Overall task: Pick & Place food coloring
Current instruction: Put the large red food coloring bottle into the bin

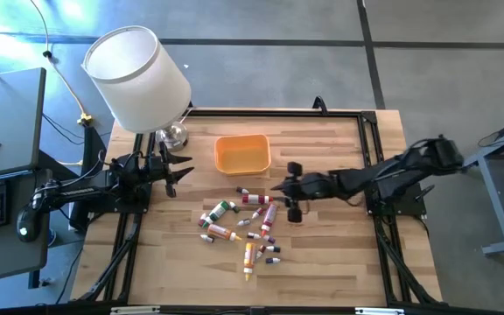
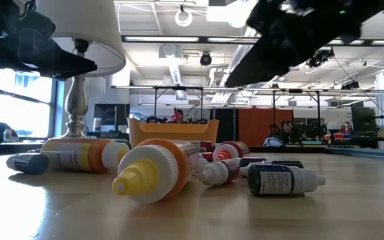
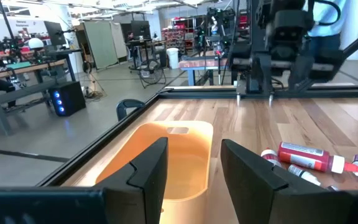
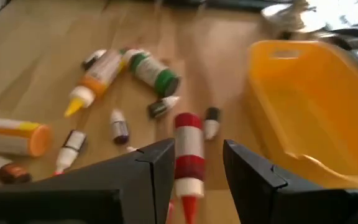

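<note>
Several small food coloring bottles (image 1: pixel 243 223) lie on their sides, scattered over the middle of the wooden table; the low view shows them (image 2: pixel 159 170) up close. My right gripper (image 1: pixel 276 186) hangs open above the pile's far right edge, slanting down. In its wrist view (image 4: pixel 197 163) a red-and-white bottle (image 4: pixel 188 146) lies on the table below the gap between its fingers, untouched. My left gripper (image 1: pixel 175 171) waits open and level at the table's left side, its fingers (image 3: pixel 194 168) empty and facing the orange tray (image 3: pixel 194 129).
The orange tray (image 1: pixel 242 154) stands on the table beyond the pile, close to my right gripper, and also shows in the right wrist view (image 4: pixel 309 106). A lamp with a white shade (image 1: pixel 138 77) stands at the far left corner. Black rails (image 1: pixel 370 140) frame the table.
</note>
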Motion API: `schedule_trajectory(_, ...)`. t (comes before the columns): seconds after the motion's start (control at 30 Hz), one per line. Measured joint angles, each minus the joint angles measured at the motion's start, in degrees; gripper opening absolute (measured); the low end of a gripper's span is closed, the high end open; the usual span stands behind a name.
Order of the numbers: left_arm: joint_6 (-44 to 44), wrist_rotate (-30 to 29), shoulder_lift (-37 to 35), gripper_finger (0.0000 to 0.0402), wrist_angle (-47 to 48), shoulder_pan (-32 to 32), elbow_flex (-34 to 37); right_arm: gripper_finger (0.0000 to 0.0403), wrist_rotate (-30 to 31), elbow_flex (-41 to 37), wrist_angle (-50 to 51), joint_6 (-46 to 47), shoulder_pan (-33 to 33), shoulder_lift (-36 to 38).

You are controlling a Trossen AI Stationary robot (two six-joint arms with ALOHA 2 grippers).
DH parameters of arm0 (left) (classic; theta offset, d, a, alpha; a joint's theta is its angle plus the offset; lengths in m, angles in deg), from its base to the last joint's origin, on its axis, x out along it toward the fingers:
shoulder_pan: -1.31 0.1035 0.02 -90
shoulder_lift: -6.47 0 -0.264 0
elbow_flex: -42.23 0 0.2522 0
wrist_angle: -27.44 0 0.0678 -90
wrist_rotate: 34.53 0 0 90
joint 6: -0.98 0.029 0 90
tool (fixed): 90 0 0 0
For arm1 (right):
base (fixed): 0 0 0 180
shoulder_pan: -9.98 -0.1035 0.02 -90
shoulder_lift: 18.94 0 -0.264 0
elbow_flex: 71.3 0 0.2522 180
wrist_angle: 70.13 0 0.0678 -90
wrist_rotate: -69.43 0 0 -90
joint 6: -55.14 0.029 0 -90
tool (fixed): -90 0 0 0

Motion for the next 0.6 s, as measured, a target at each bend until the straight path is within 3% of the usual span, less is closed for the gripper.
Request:
schedule_trajectory(0.3, 0.0, 0.0, 0.0, 0.0145, 0.0, 0.0, 0.0, 0.0128, -6.3, 6.6, 4.9, 1.3, 4.7, -12.5)
schedule_trajectory(0.6, 0.0, 0.0, 0.0, 0.0145, 0.0, 0.0, 0.0, 0.0133, -7.9, 6.8, 4.9, 2.6, 4.8, -16.1)
